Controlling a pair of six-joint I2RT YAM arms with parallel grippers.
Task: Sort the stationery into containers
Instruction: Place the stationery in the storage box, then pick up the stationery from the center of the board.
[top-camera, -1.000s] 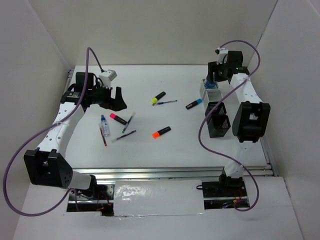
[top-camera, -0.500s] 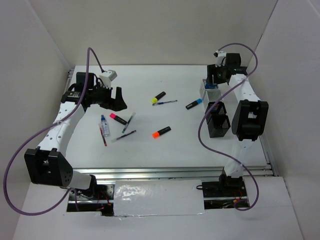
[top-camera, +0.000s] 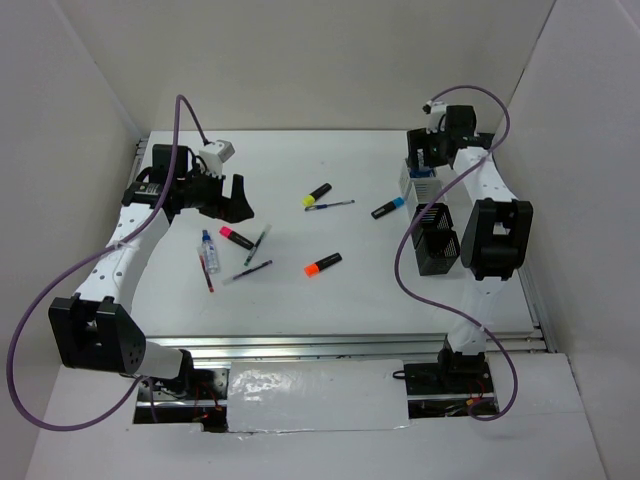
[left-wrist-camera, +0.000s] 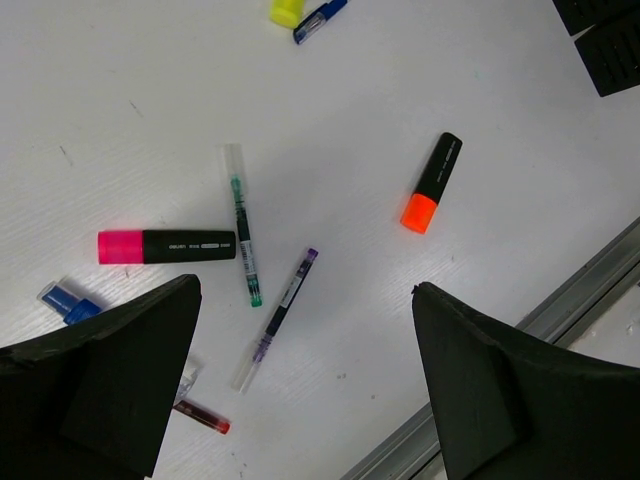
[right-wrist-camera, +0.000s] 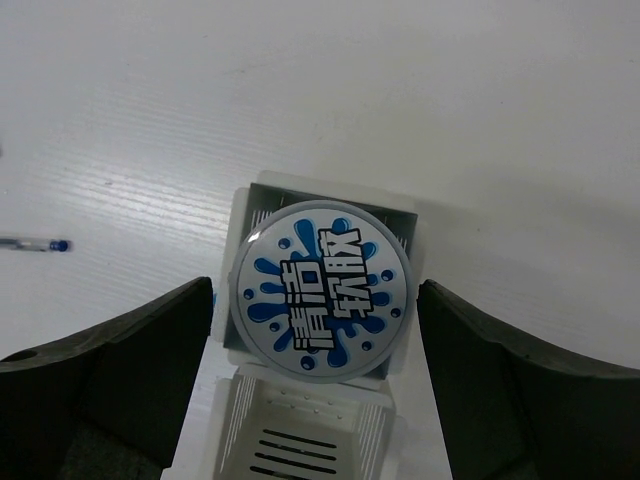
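R gripper hangs over the white bin, jaws spread wide, nothing gripped. Blue-white tape roll lies flat atop that bin, between the fingers w/ a thin gap each side. Black bins sit just nearer the arm bases than the white bin. Blue-cap highlighter lies just left of the white bin; yellow-cap highlighter is further left. Orange-cap highlighter, pink-cap highlighter, green pen, purple pen and clear bottle lie well left of the white bin. L gripper hovers over those, jaws fully apart, empty.
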